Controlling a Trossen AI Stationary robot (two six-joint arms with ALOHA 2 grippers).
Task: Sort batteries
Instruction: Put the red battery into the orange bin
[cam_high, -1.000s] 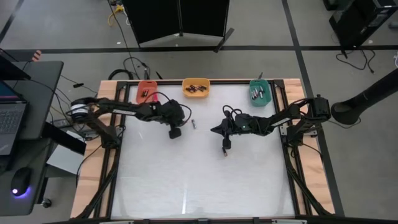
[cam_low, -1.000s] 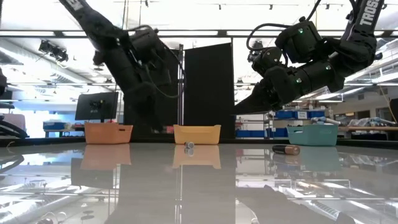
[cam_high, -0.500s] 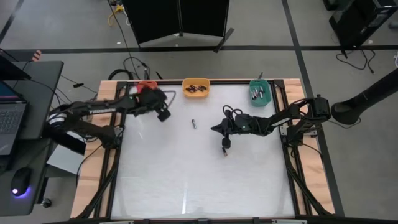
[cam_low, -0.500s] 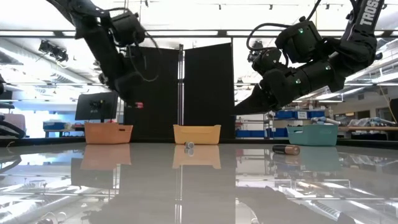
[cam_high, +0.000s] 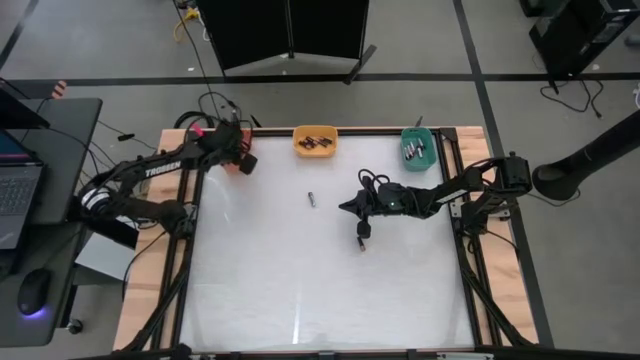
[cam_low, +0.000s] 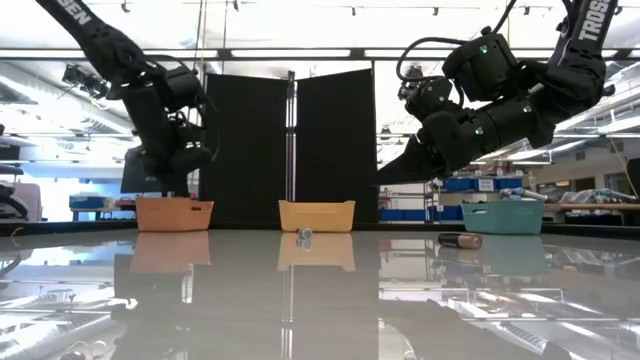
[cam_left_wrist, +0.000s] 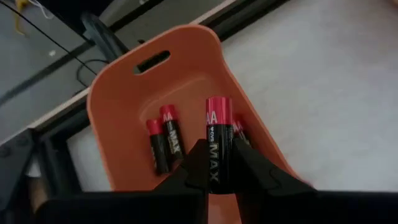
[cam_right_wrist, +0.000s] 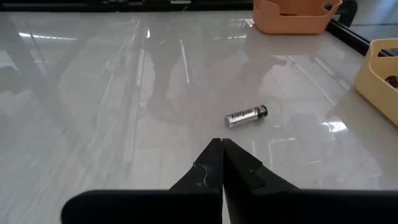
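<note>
My left gripper (cam_left_wrist: 216, 163) hangs over the orange bin (cam_left_wrist: 186, 74) at the table's far left corner, shut on a black AA battery with a red end (cam_left_wrist: 217, 134). Three similar batteries (cam_left_wrist: 165, 142) lie in that bin. My right gripper (cam_right_wrist: 222, 155) is shut and empty, low over the middle of the table (cam_high: 343, 208). A silvery battery (cam_right_wrist: 245, 116) lies on its side ahead of it (cam_high: 312, 199). A dark battery (cam_low: 460, 240) lies on the table nearer the front (cam_high: 362, 244). My left gripper pinches the AA battery between its two fingers on the black body (cam_left_wrist: 215, 167). The battery lies along the fingers, and its red end (cam_left_wrist: 218, 109) sticks out past the fingertips. It is lifted clear, above the inside of the orange bin.
A yellow bin (cam_high: 316, 141) and a teal bin (cam_high: 418, 146), both with batteries inside, stand along the far edge beside the orange bin (cam_low: 174, 213). A black frame borders the glossy white table (cam_high: 300, 290).
My left gripper has swung from the middle of the table toward the far left corner, carrying the battery. It now hangs over the orange bin. My right gripper and the batteries on the table have kept still.
</note>
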